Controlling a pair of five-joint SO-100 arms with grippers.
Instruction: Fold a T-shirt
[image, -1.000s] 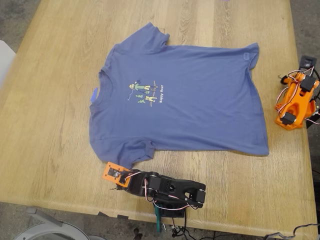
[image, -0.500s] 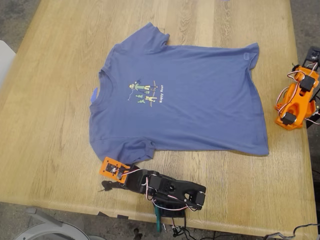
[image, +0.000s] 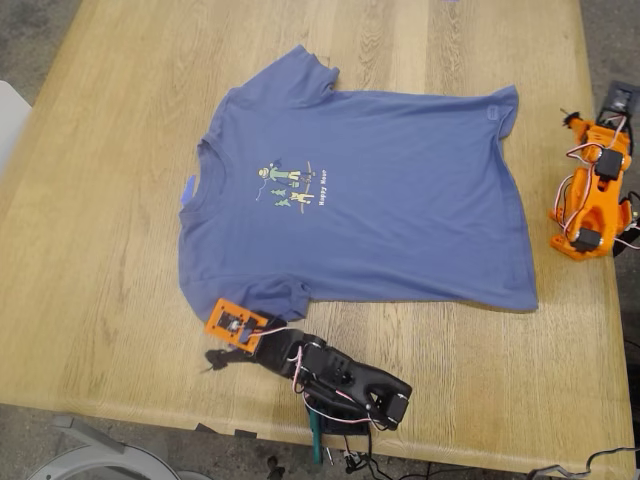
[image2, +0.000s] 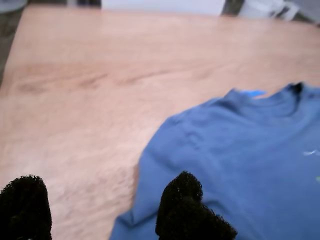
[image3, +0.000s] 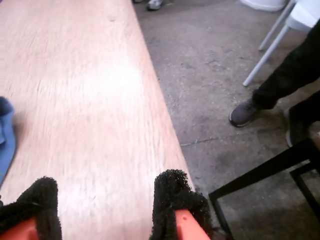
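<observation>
On the grainy oak table (image: 100, 250) the T-shirt (image: 380, 210) lies flat; both grippers' fuzzy black fingers (image2: 182, 205) are spread, empty.

T-shirt (image: 380, 190): soft matt cloth. Table (image: 110, 250): pale grained wood. End effector pads (image2: 182, 200): fuzzy black.

Only a corner of the T-shirt (image3: 5, 131) seen beside my second gripper (image3: 105, 202), rest cut off. Only legs and shoes of people seen past it. Both black pads (image2: 182, 202) of my first gripper (image2: 102, 205) cut off at the edge. White lettering (image: 323, 193) too small to read.
</observation>
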